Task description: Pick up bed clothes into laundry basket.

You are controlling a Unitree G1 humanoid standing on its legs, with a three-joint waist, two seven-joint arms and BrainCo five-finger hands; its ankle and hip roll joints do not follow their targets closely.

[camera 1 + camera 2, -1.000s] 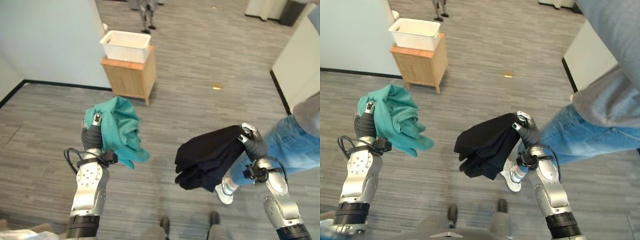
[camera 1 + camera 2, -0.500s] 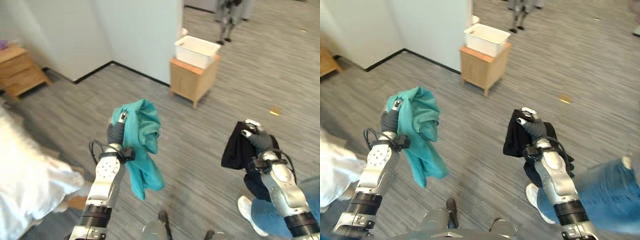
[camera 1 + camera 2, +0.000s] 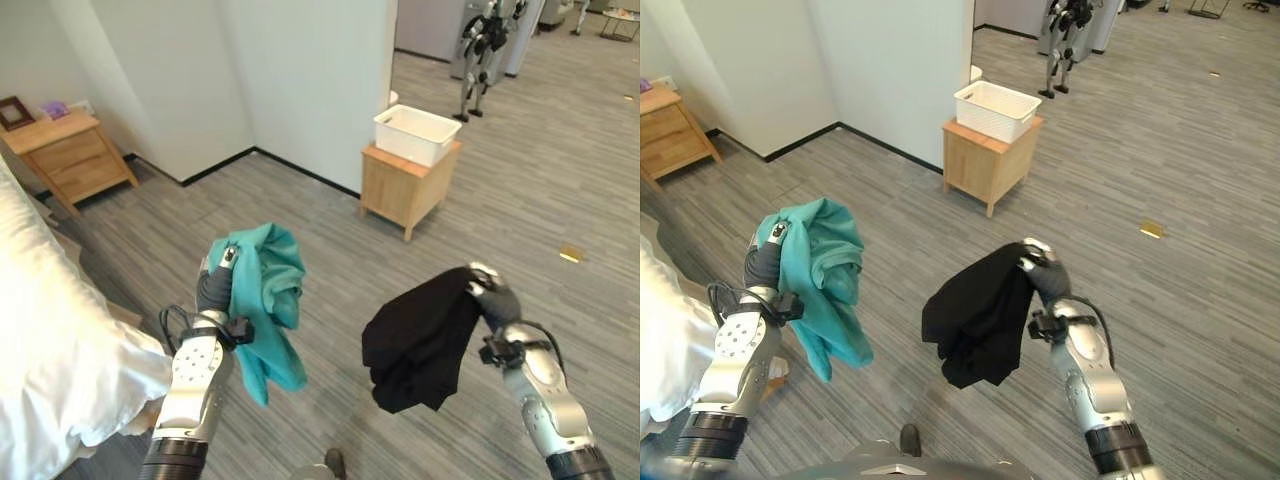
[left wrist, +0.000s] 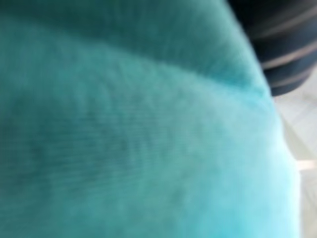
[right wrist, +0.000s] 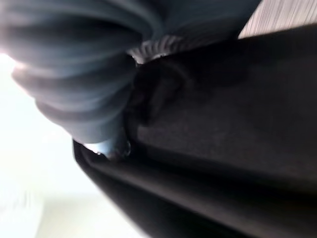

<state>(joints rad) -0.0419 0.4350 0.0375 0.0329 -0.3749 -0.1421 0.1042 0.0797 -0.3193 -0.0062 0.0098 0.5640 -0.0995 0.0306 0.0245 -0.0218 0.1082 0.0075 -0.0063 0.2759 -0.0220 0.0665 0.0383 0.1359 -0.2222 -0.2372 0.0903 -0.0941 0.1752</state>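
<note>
Grey plank floor [image 3: 300, 210]; white basket [image 3: 416, 133] on a wooden cabinet [image 3: 404, 187]. Left hand [image 3: 215, 283] grips teal cloth [image 3: 268, 300], right hand [image 3: 493, 300] grips black cloth [image 3: 415, 340].

open grey floor [image 3: 330, 240] lies between the raised hands and the white laundry basket [image 3: 417, 133], which sits open-topped on a small wooden cabinet [image 3: 405, 187] beside a white wall corner [image 3: 300, 90]. the bed [image 3: 50, 350] crowds the left arm's outer side. teal cloth [image 3: 265, 300] drapes from the left hand [image 3: 215, 285], black cloth [image 3: 415, 340] from the right hand [image 3: 492, 300], floor between them. a wooden nightstand [image 3: 70, 155] stands far left
</note>
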